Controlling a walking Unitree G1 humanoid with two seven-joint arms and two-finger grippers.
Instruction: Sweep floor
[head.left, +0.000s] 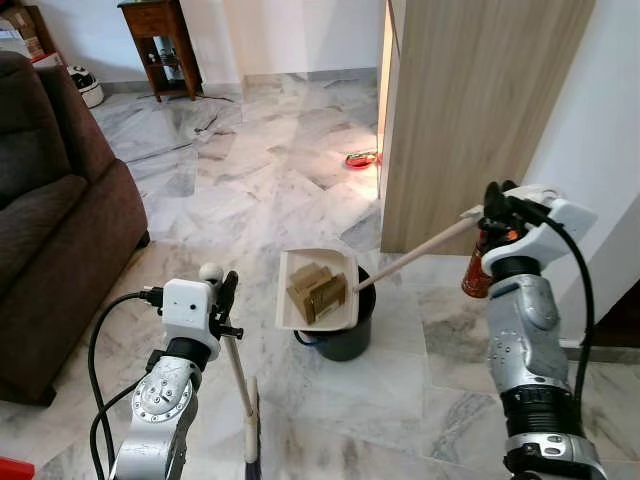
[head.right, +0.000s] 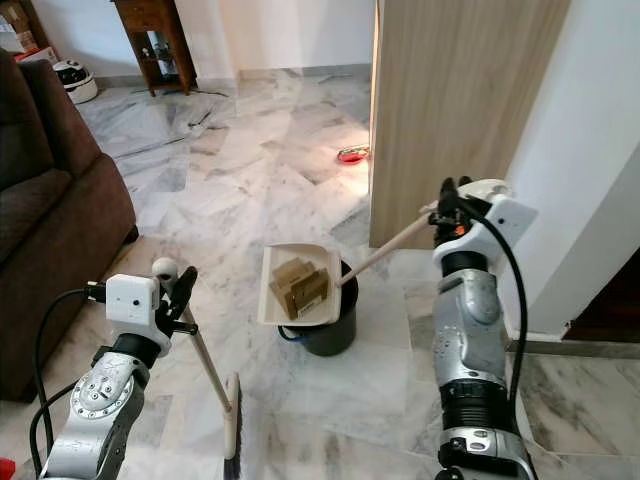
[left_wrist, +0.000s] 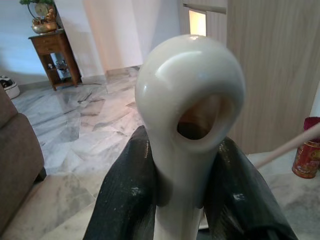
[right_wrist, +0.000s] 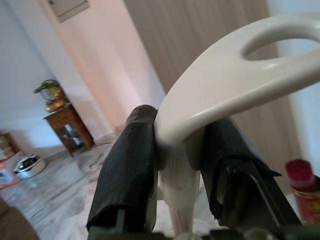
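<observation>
2 claws clamped, left claw on broom, right claw on dustpan over bucket

Two silver, jointed arms are seen, the left arm and the right arm, each ribbed in dark bands and dotted with small screws. Each wrist is capped by a white camera housing, with a thick black cable looped beside it, at 9 o'clock of the left arm and 3 o'clock of the right. Black, matte fingers with faintly scuffed pads are fitted to each gripper.
</observation>
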